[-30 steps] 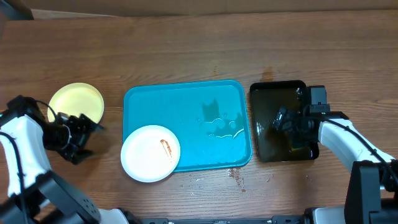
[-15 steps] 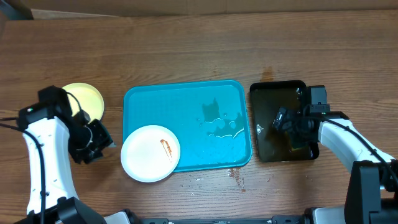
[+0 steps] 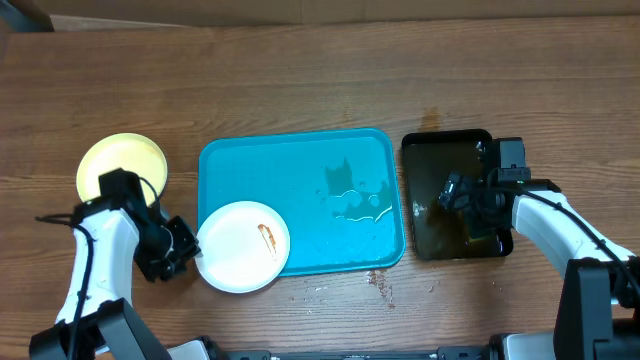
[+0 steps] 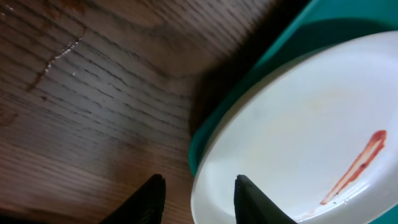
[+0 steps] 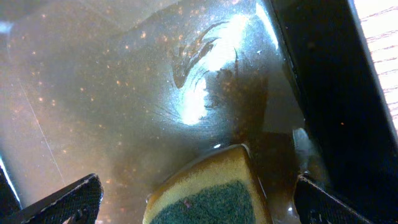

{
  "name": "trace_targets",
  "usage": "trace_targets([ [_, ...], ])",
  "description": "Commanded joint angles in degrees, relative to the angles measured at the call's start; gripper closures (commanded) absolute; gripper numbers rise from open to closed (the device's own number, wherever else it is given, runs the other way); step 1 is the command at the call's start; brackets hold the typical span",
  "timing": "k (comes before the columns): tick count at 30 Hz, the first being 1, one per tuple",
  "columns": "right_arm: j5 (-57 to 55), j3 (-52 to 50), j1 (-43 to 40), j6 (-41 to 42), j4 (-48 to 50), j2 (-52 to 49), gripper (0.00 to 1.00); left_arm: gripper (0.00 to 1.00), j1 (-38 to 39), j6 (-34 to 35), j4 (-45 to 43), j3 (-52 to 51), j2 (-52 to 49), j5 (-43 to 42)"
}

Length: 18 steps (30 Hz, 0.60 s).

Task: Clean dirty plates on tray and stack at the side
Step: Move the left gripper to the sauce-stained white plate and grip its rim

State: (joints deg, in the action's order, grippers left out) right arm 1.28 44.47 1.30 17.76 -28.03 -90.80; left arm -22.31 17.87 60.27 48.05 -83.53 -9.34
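Left gripper (image 3: 188, 250) at the white plate (image 3: 242, 246)'s rim.
The red-smeared white plate overhung the turquoise tray (image 3: 300, 160)'s 7 o'clock corner; the left fingers (image 4: 249, 199) straddled its 9 o'clock rim, pinching or not I couldn't tell. A pale yellow plate (image 3: 115, 160) lay at the tray's 9 o'clock. The right gripper (image 3: 452, 192) gaped wide over a sponge (image 5: 205, 186) in the black tray (image 3: 440, 150).

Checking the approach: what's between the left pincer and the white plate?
Nothing is in the way: the left wrist view shows the white plate with its rim lying between the left pincer and its spread fingers.
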Motion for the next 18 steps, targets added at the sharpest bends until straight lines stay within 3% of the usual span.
trace_targets([
  [1,-0.15,-1.01,-0.2,0.22,-0.07,-1.05,0.0,0.64,0.22,0.59,-1.57,-2.75,0.59,-1.62],
  [9,-0.15,-1.01,-0.2,0.22,-0.07,-1.05,0.0,0.94,0.26,0.55,-5.35,-6.84,0.59,-4.39],
  [18,-0.15,-1.01,-0.2,0.22,-0.07,-1.05,0.0,0.96,3.91,0.2,-15.39,-7.08,0.59,-14.34],
])
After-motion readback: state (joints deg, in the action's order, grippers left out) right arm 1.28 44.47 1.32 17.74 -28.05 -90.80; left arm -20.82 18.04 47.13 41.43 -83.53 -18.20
